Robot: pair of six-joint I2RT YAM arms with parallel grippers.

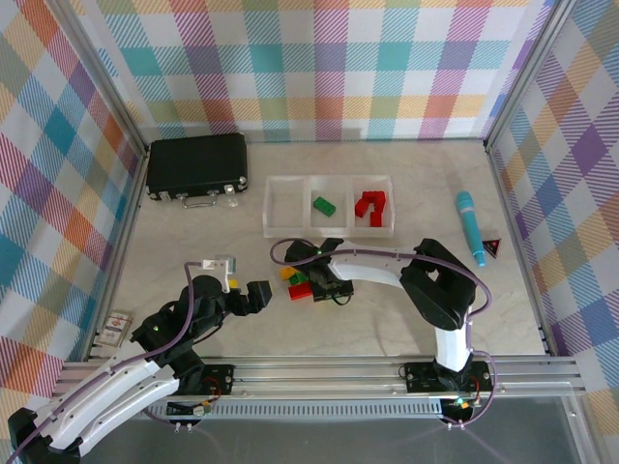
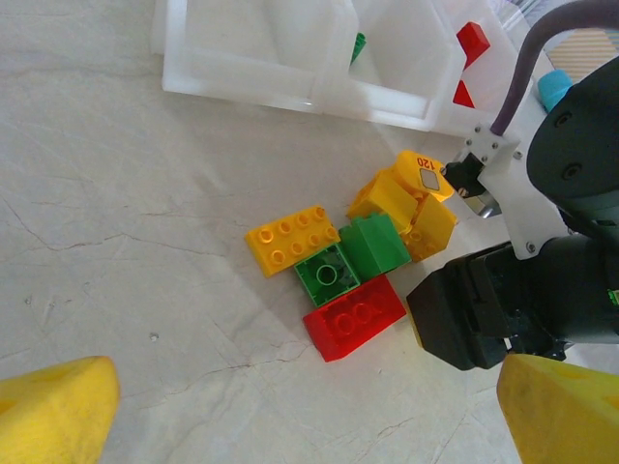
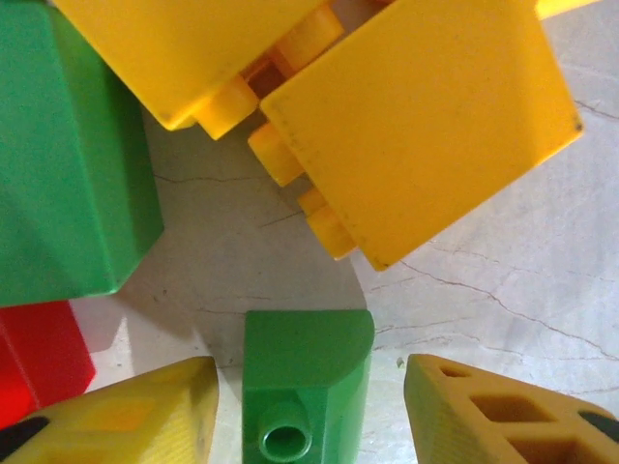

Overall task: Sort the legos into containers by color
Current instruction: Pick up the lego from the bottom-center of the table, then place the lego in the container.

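My left arm point(image 1: 106, 394) and right arm point(image 1: 372, 269) wear white shells over black joints, purple cables point(image 1: 273, 253) alongside, yellow gripper fingers point(image 3: 126, 411).

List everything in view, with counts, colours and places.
Square clear-white plastic bins: three, joined in a row, table centre.
Green plastic brick: one, middle bin.
Red plastic bricks: a few, right bin.
Loose plastic bricks: about six, yellow, green, red, piled before the bins.
Black latched case: one, far left.
Teal cylinder: one, far right.
Small dark triangle: one, beside the cylinder.
Small card: one, pale, left edge.
Left end effector: one, yellow fingers, open, near the pile.
Right end effector: one, yellow fingers astride a small green brick, gaps either side.
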